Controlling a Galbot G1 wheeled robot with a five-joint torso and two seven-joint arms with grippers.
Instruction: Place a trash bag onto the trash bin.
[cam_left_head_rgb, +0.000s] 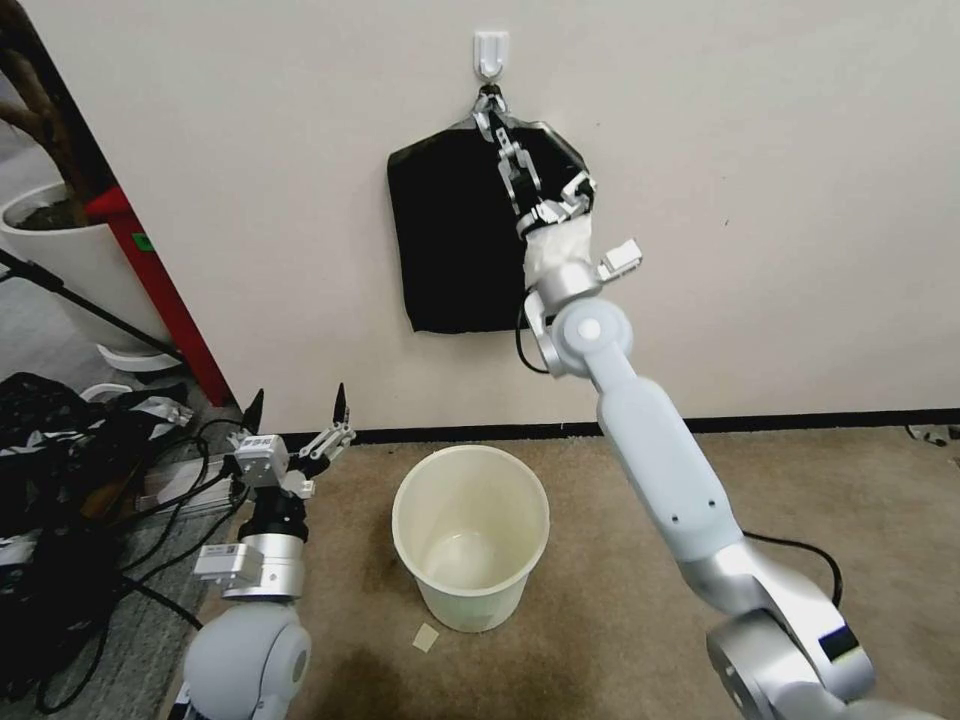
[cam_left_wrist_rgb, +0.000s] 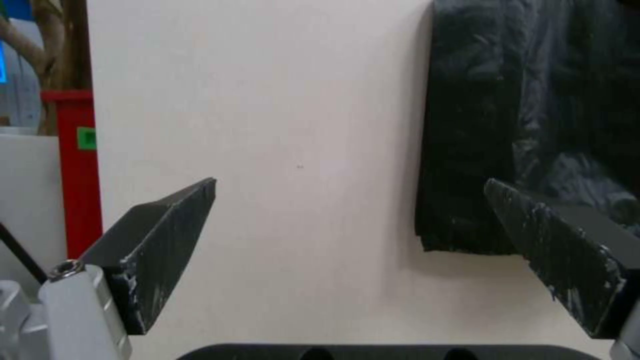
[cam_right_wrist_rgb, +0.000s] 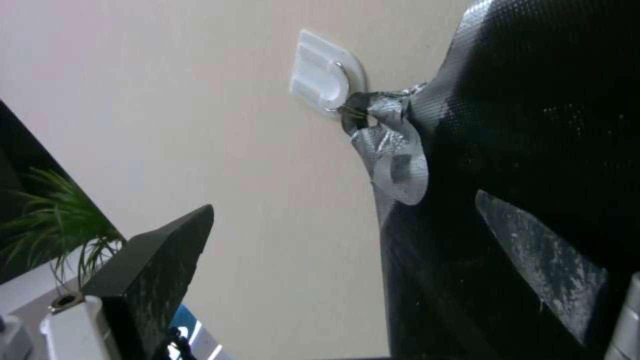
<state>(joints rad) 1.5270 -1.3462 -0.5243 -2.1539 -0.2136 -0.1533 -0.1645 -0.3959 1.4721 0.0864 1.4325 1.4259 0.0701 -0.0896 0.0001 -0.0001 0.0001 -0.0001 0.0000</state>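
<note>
Cream trash bin (cam_left_head_rgb: 470, 540) empty on carpet, left hand (cam_left_head_rgb: 298, 405) open beside it, right hand (cam_left_head_rgb: 487, 108) open at hanging black pack (cam_left_head_rgb: 450, 240).

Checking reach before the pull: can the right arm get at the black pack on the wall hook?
Probably yes. The right gripper is already raised at the pack's top by the hook, fingers open, nothing between them. The left gripper is low by the bin.

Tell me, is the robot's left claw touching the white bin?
Apart. The head view shows the left gripper open, held up beside the trash bin, bare carpet between them.
</note>
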